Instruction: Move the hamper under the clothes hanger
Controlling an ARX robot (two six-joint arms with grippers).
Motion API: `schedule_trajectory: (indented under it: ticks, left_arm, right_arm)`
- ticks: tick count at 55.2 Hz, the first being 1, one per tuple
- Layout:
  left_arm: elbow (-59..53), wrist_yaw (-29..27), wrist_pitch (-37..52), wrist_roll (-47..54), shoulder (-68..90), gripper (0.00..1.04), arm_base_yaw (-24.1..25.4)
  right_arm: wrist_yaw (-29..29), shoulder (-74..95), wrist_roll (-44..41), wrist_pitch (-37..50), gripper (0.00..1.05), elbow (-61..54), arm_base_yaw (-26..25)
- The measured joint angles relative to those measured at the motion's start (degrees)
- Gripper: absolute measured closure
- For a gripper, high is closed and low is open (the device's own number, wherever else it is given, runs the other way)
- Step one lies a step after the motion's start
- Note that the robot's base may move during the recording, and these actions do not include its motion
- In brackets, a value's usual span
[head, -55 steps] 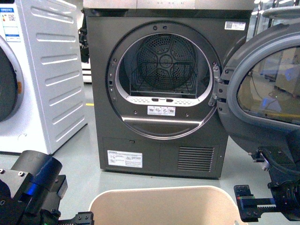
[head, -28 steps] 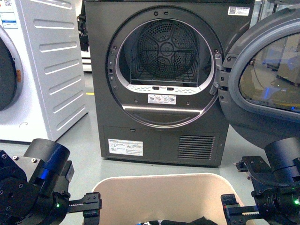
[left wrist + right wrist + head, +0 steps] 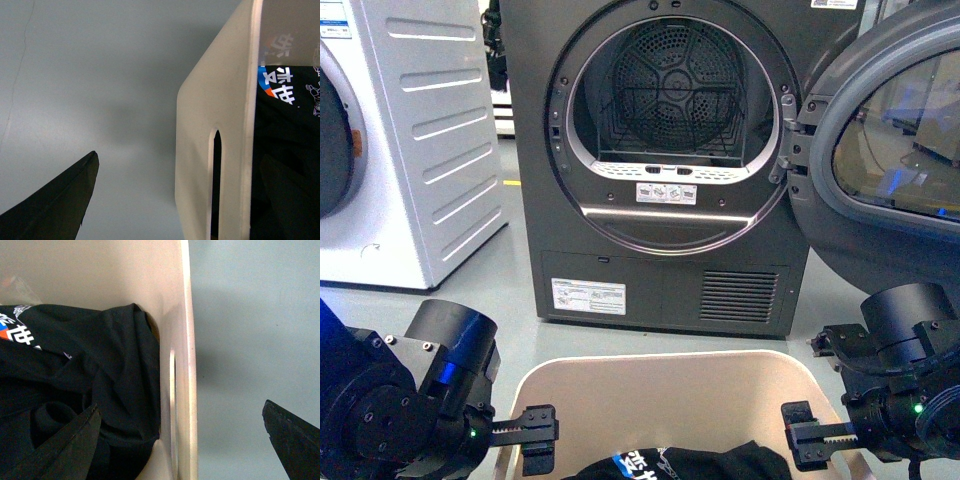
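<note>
So, quick status from my end: the hamper sits at 6 o'clock in my front view, right up close, on the grey floor in front of the dark grey dryer at 12. It's parked between my two arms. My left gripper is at 7 o'clock against the hamper's left side. My right gripper is at 5 o'clock against its right side.

Right wrist cam is the clear one. The jaws are spread wide and straddle the hamper's side wall. One finger is inside over the laundry, and the other is outside over bare floor. The wall and its right handle slot sit between them, and nothing is pinched.

Left wrist cam shows one finger hanging outside the hamper, well apart from the wall and the left handle slot. I can't really pick out the other finger against the dark stuff inside. With that much gap the jaws are apart, though, and nothing is clamped.

Inside the hamper there's a black garment with white and blue print. The dryer's door is swung wide at 2 o'clock, and a wire rack sits in the drum. A white washer stands at 10 o'clock.
</note>
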Motion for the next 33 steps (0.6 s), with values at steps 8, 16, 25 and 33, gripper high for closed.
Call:
schedule_trajectory:
  ticks: [8, 16, 25, 33]
  left_arm:
    - [0.46, -0.52, 0.52, -0.37, 0.61, 0.07, -0.35]
    - [0.55, -3.21, 1.05, -0.2, 0.98, 0.21, -0.68]
    - [0.72, -4.61, 0.31, 0.31, 1.51, 0.48, -0.92]
    - [0.81, -5.27, 0.2, 0.31, 1.57, 0.67, -1.64]
  right_arm:
    - [1.38, 1.07, 0.02, -0.31, 0.08, 0.22, -0.28]
    - [2.97, 1.14, 0.85, -0.37, 0.25, 0.22, -0.37]
    - [3.91, 1.16, 1.92, -0.94, 0.51, 0.17, -0.24]
    - [3.93, 1.16, 2.23, -1.03, 0.71, 0.07, 0.09]
